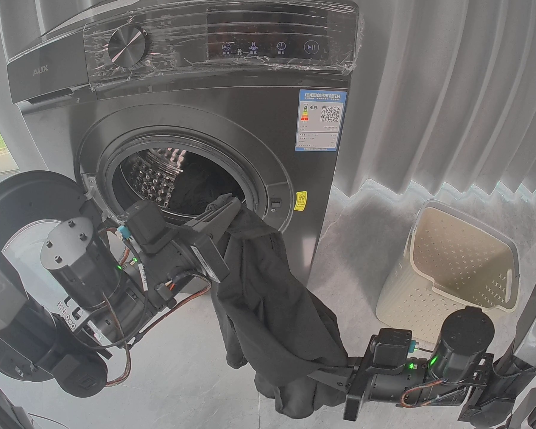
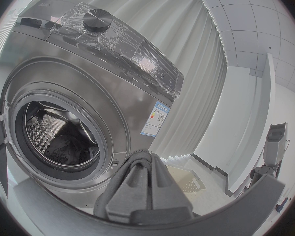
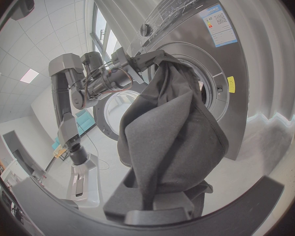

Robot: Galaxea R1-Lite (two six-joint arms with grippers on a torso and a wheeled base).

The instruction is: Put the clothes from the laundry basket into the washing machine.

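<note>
Slack is the concern here: the dark garment sags between the left pincer, clamped on its top edge at the washing machine's round opening mid-frame, and the right pincer, clamped on its lower end at bottom centre. The right pincer should probably lift the drooping bulk over the door rim before either releases. The garment looks dark grey, soft and thickly folded.
</note>
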